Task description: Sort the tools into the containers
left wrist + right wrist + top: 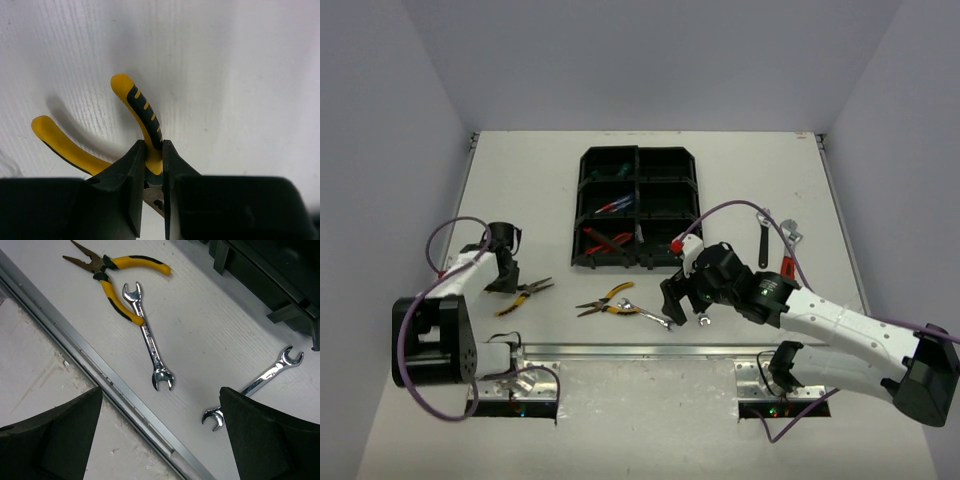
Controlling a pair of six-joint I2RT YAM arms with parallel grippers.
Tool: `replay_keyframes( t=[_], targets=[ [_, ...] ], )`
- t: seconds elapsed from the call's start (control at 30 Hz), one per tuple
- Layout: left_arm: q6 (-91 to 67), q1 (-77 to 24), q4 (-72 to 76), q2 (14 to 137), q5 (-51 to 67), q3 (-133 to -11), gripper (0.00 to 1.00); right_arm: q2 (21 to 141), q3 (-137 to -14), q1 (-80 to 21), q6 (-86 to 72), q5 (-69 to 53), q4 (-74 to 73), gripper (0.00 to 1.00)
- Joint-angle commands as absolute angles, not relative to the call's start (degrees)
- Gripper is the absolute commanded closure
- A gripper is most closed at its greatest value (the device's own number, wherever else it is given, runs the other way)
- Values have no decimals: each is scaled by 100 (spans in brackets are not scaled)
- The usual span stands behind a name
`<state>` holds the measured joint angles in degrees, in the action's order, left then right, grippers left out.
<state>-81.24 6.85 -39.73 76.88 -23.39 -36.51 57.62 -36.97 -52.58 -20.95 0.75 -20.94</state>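
Yellow-handled pliers lie on the left of the white table, with the left gripper clamped on them near the pivot. The right gripper hangs with its jaws wide apart over a silver wrench that touches a second pair of pliers. Another wrench lies to the right. A metal rail runs along the near side, and the black tray stands on the far side.

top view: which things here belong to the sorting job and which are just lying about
Job: tray, left pliers in left hand, middle pliers, wrench, second wrench, adjustable wrench.
Lying about: rail, cables.
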Motion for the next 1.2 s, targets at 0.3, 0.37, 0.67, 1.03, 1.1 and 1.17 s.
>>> replay_keyframes(
  t=[0.3,0.37,0.67,1.03,1.1,1.17],
  targets=[
    [-5661,650,-1550,3999,-1025,-3111,100,5904,-4313,-5231,-2241,-218,-1608,1],
    [-5511,580,-969,3973,-437,-3208,100,5867,-4403,-5229,-2254,-88,-1608,1],
    [-4631,-1457,196,5082,155,-4472,100,6200,-5699,-4978,-1975,-1176,-1784,1],
    [-4282,-2853,1809,7185,-1044,-5804,100,5065,-5600,-4816,-2592,1148,-2943,1],
    [-4315,-2891,2100,7546,-1193,-5974,100,4754,-5546,-4816,-2674,1510,-3054,1],
    [-4338,-2911,2426,8153,-1245,-6317,100,4366,-5560,-4816,-2766,1845,-3424,1]
  ],
)
